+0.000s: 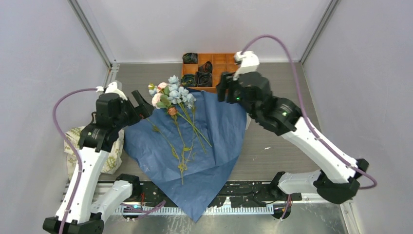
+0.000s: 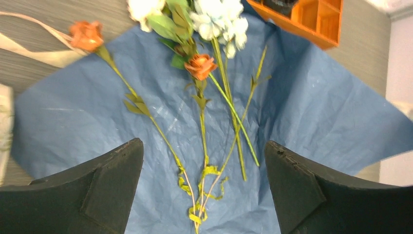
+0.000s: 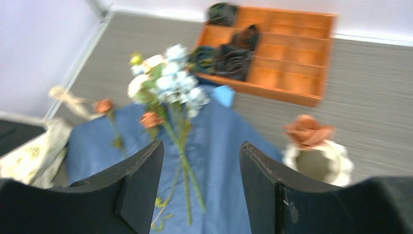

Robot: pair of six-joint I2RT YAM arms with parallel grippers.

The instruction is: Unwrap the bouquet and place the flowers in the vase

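A: Which stem next?

B: I'd take the loose orange rose (image 2: 86,34) at the left edge of the paper (image 1: 219,131). The left jaws hang spread and empty over the flowers (image 1: 175,97). Pinch mid-stem, clear of the leaves, and lift without dragging the paper.

A: And the vase (image 3: 316,161)?

B: Right of the paper, with one orange bloom (image 3: 308,130) in it. The right jaws are spread and empty near it.

A: The setting?

B: Grey wood-grain desk, pale walls. Tray (image 1: 221,61) at the back, bag (image 1: 114,151) on the left.
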